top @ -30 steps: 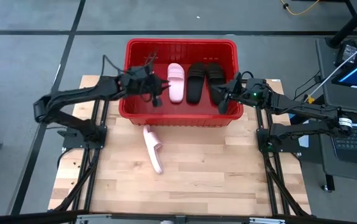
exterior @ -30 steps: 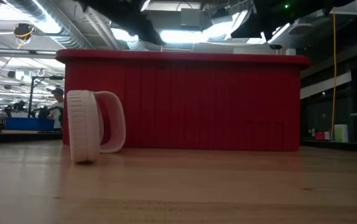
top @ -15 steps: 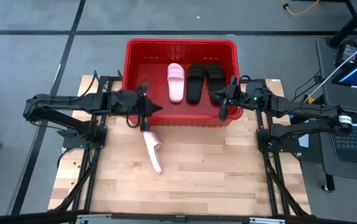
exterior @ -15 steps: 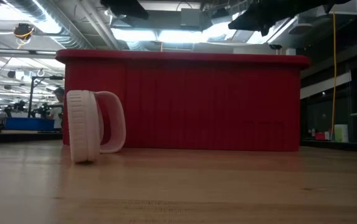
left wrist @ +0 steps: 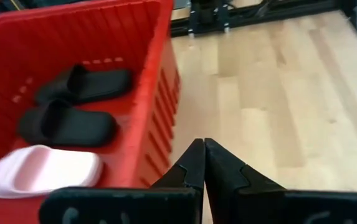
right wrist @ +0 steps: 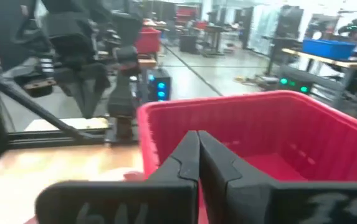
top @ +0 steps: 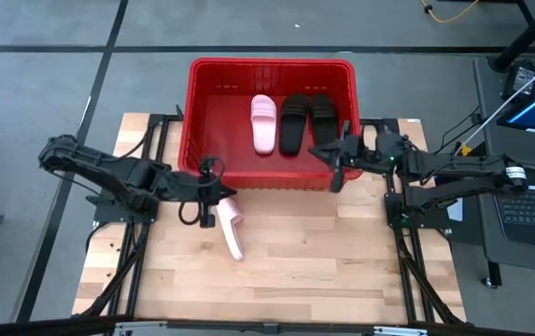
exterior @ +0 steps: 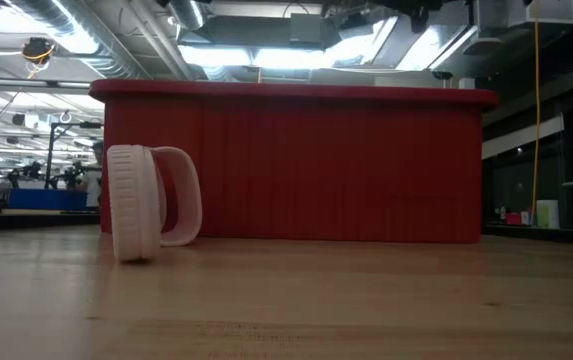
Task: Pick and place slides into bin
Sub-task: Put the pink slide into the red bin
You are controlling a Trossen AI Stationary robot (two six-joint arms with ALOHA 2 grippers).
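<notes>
The red bin (top: 272,70) stands at the table's far middle. In it lie one pink slide (top: 264,123) and two black slides (top: 293,121) (top: 323,116), soles down. They also show in the left wrist view, pink (left wrist: 41,171) and black (left wrist: 66,121). The second pink slide (top: 231,222) stands on its side edge on the table before the bin, and shows in the low view (exterior: 146,205). My left gripper (top: 217,193) is shut and empty, above that slide's far end, outside the bin's near wall. My right gripper (top: 330,161) is shut and empty over the bin's near right corner.
Bare wooden table (top: 342,252) lies in front of the bin and to the right of the pink slide. The bin's near wall (exterior: 296,165) rises well above the slide. The left part of the bin floor (top: 218,121) is bare.
My left gripper has come out from over the bin's left part, gone toward the table's near edge and is still moving above the pink slide's far end. My right gripper has drawn back a little toward the bin's near right corner. The slides have not moved.
</notes>
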